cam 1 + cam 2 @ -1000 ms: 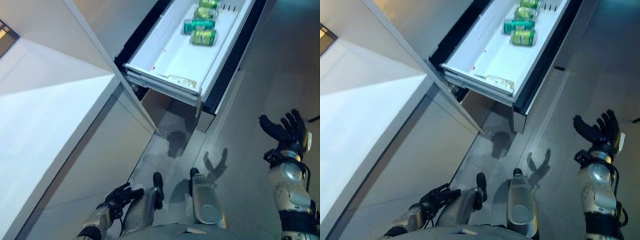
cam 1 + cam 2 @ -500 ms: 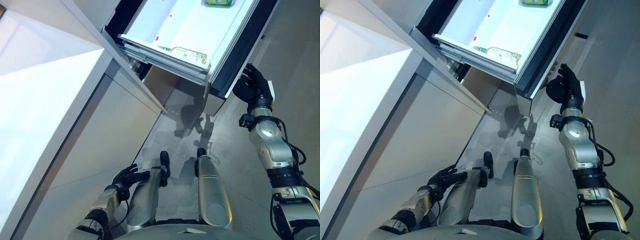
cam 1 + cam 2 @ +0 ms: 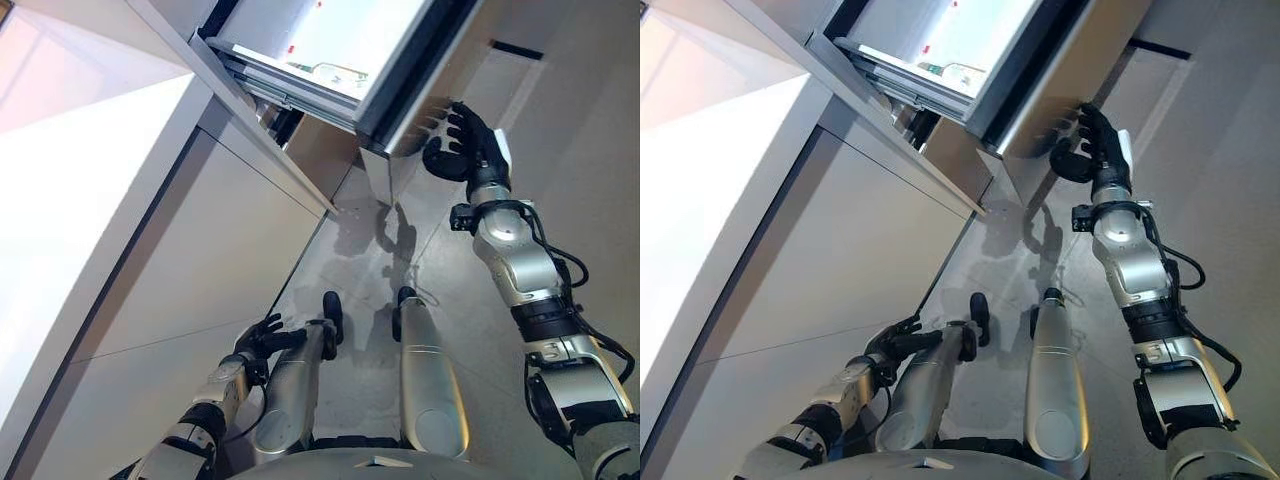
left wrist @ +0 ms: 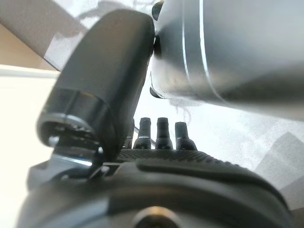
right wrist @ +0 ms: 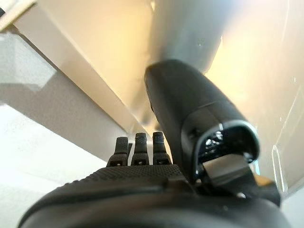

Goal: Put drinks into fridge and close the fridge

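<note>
R robot hand (image 3: 462, 148) flat vs fridge drawer front (image 3: 420, 95)

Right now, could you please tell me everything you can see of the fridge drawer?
The fridge drawer is pulled out of the fridge and open, with a white, plastic-looking inside and stacked white rails along its near edge. Its front panel looks like brushed metal above a dark border. The right hand rests straight fingers against that panel. A clear bottle shows in the part in view.

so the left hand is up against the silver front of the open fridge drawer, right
Not quite: it's the right hand against the silver front of the open fridge drawer, as the left eye view shows. The left hand hangs low beside the white cabinet.
</note>
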### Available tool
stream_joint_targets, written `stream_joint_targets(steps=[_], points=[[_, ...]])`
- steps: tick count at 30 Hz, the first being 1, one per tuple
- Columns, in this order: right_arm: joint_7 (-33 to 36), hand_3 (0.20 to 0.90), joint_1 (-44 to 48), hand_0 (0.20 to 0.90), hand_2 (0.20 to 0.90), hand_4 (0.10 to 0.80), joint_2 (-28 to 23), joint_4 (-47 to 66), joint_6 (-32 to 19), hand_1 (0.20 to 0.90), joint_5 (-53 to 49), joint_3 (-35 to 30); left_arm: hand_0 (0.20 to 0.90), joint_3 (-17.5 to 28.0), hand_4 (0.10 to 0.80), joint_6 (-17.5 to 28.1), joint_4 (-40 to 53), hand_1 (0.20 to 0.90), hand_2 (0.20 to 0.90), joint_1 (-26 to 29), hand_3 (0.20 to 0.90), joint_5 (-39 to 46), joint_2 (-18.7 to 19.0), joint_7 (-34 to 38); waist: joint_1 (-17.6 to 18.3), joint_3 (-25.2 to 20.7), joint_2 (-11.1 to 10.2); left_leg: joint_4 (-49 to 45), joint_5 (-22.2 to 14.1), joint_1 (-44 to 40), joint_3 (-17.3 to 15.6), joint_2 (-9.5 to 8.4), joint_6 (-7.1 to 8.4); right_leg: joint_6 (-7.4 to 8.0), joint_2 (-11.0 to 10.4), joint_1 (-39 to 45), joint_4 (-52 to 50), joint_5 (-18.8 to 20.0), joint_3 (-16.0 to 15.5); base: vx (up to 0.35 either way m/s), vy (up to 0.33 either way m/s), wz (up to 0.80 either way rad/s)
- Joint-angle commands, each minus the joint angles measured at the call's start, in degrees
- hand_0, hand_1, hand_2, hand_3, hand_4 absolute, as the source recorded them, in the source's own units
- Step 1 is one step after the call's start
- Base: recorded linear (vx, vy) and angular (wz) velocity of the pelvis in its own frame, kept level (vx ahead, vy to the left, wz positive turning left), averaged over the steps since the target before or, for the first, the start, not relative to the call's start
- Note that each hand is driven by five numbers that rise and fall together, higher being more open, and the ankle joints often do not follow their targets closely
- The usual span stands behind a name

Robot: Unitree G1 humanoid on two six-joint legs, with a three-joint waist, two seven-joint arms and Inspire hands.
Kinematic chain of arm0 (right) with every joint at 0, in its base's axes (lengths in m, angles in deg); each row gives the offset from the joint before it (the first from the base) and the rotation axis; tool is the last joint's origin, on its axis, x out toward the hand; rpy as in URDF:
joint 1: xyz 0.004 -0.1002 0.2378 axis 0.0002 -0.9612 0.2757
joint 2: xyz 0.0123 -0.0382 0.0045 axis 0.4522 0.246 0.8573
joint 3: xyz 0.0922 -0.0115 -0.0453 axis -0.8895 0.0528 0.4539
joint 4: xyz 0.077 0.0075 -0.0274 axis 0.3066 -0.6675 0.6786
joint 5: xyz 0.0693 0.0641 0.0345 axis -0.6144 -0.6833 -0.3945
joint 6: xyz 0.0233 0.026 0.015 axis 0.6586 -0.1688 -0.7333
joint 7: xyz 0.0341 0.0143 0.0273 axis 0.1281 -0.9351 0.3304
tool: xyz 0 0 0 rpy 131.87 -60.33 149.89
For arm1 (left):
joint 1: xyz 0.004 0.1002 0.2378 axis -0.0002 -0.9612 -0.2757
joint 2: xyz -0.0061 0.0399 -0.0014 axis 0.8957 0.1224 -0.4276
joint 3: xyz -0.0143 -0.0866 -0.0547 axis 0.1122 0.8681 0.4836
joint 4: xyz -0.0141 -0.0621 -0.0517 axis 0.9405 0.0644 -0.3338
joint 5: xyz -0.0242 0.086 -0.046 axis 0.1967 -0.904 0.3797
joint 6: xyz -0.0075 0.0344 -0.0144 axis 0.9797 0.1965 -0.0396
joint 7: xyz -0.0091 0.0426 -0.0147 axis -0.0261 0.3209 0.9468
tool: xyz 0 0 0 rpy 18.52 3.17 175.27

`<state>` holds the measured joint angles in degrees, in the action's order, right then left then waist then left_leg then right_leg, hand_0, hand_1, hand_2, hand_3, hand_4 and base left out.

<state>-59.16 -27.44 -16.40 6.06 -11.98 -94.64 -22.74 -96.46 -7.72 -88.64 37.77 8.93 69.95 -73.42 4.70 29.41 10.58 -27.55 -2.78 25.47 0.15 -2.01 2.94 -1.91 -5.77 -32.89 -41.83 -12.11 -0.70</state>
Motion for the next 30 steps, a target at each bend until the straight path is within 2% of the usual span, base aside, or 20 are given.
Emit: stream_joint_targets(steps=[1,5,8,14,20,30], points=[[-7.02,0.9,12.4,0.9,0.9,0.8,6.08,6.52,-1.9,0.9,0.92,10.77,0.9,-2.89,0.8,-2.84,2.2,0.9,0.9,-4.56,0.9,1.54,1.36,0.56,-4.11,0.09,0.8,-4.01,-3.18,0.17,-3.84,-4.88,-5.99,-2.36,0.69,2.66,3.28,2.03,-3.64,-0.01,0.052,-0.03],[-7.49,0.9,15.56,0.9,0.9,0.8,7.87,4.49,-0.14,0.9,1.09,13.55,0.9,-3.43,0.8,-2.88,2.3,0.9,0.9,-4.22,0.9,1.66,1.29,0.0,-4.9,0.29,1.57,-3.18,-2.64,-0.17,-3.78,-5.1,-5.9,-2.43,0.3,2.7,3.47,1.98,-3.85,-0.011,0.045,-0.01],[-7.88,0.9,19.34,0.9,0.9,0.8,10.74,2.16,1.34,0.9,0.45,16.61,0.9,-4.33,0.8,-3.05,2.22,0.9,0.9,-3.95,0.9,1.58,1.19,-0.93,-6.13,0.26,2.9,-2.29,-1.6,-1.02,-3.53,-5.39,-5.54,-2.6,-0.61,3.35,3.68,1.85,-4.55,-0.006,0.066,0.04],[-7.18,0.9,22.11,0.9,0.9,0.8,13.79,-0.02,2.43,0.9,-0.42,18.98,0.9,-5.24,0.8,-3.27,2.48,0.9,0.9,-4.18,0.9,1.58,0.85,-1.92,-7.26,-0.26,4.6,-1.38,-0.47,-2.41,-3.2,-5.69,-5.23,-2.86,-1.68,4.3,3.46,1.4,-5.02,0.024,0.057,0.08],[-6.11,0.9,23.92,0.9,0.9,0.8,14.86,-1.39,1.25,0.9,-1.62,19.84,0.9,-5.94,0.8,-2.95,2.92,0.9,0.9,-4.88,0.9,1.27,0.92,-3.32,-8.22,-1.01,5.74,-0.41,-0.15,-2.95,-2.64,-6.35,-5.24,-2.98,-1.96,4.45,3.52,1.25,-5.08,0.002,0.024,0.12],[-3.45,0.9,24.73,0.9,0.9,0.8,13.43,-2.11,-3.55,0.9,-2.42,17.97,0.9,-6.21,0.8,-1.66,3.43,0.9,0.9,-6.14,0.9,-0.61,1.26,-4.08,-8.99,-2.46,5.66,0.37,-0.6,-4.98,-2.28,-6.48,-5.47,-3.13,-2.89,6.51,4.13,1.04,-5.89,0.002,-0.01,0.07]])
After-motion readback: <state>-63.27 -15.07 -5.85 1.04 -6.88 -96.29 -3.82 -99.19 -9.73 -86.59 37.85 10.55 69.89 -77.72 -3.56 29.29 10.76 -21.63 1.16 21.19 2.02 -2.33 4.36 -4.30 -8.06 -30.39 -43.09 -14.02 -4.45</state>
